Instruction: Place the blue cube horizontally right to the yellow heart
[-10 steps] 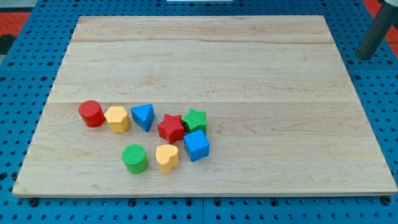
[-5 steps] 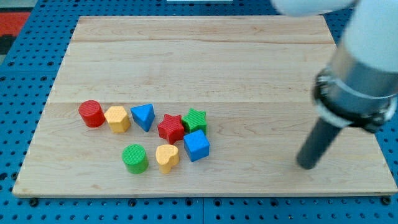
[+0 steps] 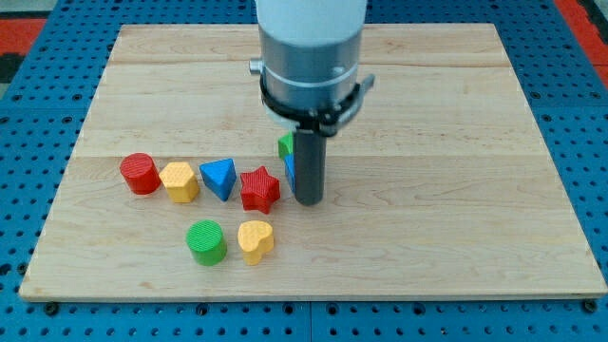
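Observation:
My tip (image 3: 309,201) rests on the board just right of the red star (image 3: 259,191). The blue cube (image 3: 289,170) shows only as a thin blue sliver at the rod's left edge; the rest is hidden behind the rod. The yellow heart (image 3: 255,240) lies below and left of the tip, near the view's bottom, with the green cylinder (image 3: 206,241) to its left. The cube is above and to the right of the heart, apart from it.
A green star (image 3: 284,145) peeks out behind the rod, above the blue sliver. A red cylinder (image 3: 141,174), a yellow hexagon (image 3: 179,181) and a blue triangle (image 3: 218,178) form a row left of the red star. The arm's body covers the board's top middle.
The arm swept in from the view's right to the middle. The blue cube and the green star moved toward the view's top and are now mostly hidden behind the rod.

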